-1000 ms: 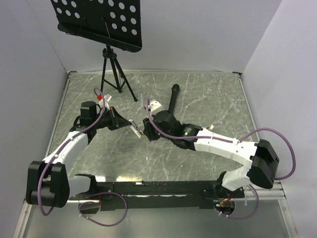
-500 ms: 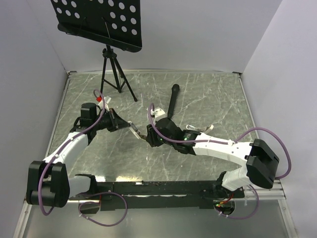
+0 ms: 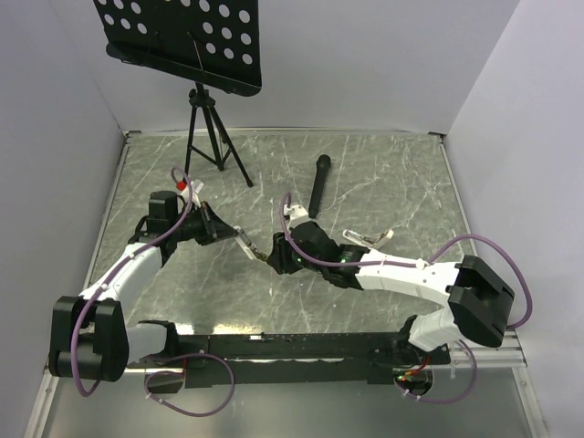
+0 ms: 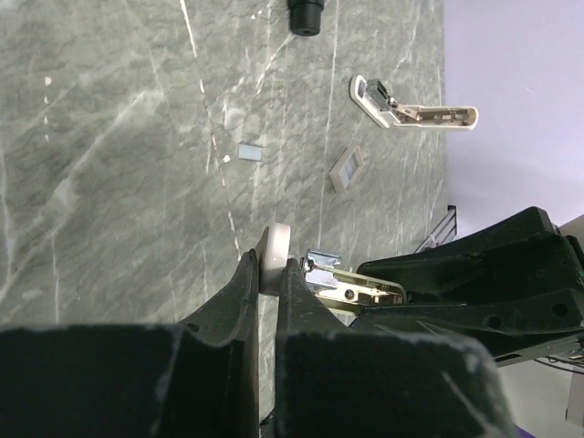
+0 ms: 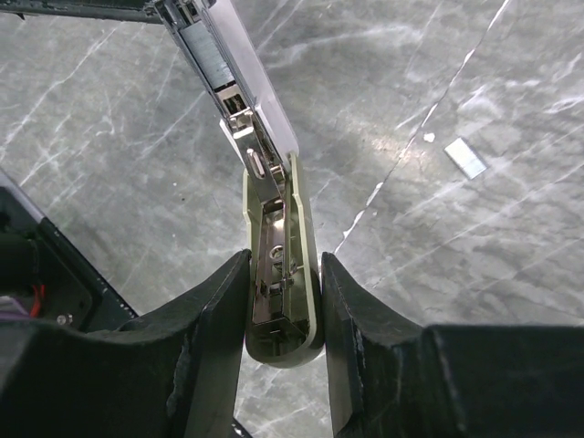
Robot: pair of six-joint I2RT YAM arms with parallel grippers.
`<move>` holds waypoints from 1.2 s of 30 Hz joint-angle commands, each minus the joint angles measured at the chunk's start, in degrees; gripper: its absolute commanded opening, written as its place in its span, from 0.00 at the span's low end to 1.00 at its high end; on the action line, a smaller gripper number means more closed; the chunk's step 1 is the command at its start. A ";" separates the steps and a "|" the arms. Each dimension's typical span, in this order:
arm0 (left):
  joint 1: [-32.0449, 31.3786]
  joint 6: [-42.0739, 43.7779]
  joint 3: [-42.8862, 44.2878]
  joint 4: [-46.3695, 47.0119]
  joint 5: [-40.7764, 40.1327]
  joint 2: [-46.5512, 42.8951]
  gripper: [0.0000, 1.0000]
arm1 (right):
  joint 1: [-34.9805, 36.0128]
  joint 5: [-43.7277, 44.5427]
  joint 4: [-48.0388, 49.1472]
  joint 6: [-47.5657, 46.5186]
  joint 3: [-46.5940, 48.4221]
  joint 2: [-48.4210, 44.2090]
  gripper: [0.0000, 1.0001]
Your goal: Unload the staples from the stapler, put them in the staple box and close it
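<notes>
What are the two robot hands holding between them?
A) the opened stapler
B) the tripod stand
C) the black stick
A: the left hand and the right hand each pinch one half of the stapler, which is swung open between them.

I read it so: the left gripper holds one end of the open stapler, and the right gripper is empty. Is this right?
Not quite. The right gripper is not empty: the right wrist view shows its jaws shut on the other half of the stapler. The left gripper does hold one end of the open stapler.
</notes>
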 commanded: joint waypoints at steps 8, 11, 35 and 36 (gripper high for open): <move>1.63 -3.14 0.89 5.08 2.23 -0.35 0.01 | -0.71 -4.39 -4.76 3.83 -4.07 -1.39 0.46; 1.54 -2.27 1.06 4.65 1.98 -1.23 0.01 | -1.68 -7.47 -3.53 5.14 -3.98 -2.27 0.50; -6.98 -0.07 1.94 11.33 12.95 -4.66 0.01 | -16.00 -30.76 -7.04 -1.44 3.92 -11.95 0.90; -7.16 -0.07 1.94 11.59 13.04 -4.83 0.01 | -16.18 -33.29 -6.78 -1.44 4.28 -11.41 0.90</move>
